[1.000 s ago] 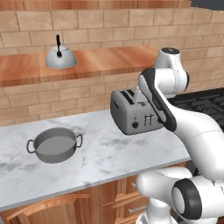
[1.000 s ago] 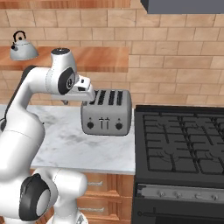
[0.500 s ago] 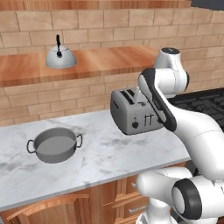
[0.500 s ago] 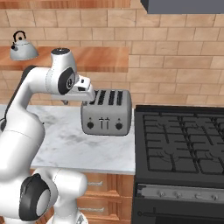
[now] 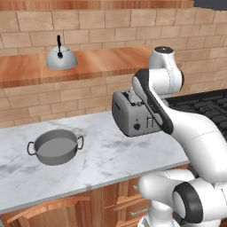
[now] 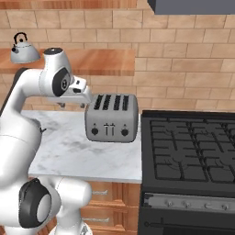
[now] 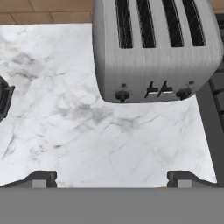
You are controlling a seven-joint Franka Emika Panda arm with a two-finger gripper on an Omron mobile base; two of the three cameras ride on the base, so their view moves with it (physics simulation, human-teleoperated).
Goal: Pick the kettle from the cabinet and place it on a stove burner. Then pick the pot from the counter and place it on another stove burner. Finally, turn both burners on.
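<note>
Gripper (image 7: 111,178) is hanging wide open, holding nothing, pointing down at the counter (image 7: 87,131); kettle (image 6: 24,49) is sitting up and left of it.

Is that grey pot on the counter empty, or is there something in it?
Empty: the pot sits upright on the counter, its bare grey inside visible.

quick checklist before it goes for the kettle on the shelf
1. Kettle upright on the cabinet: ok.
2. Gripper empty, jaws wide apart over the counter: ok.
3. Toaster close beside the arm, may crowd its swing: not ok.
4. Stove burners bare for placing: ok.
5. Pot sits apart on the counter: ok.
6. Burner knobs off: cannot tell.
</note>
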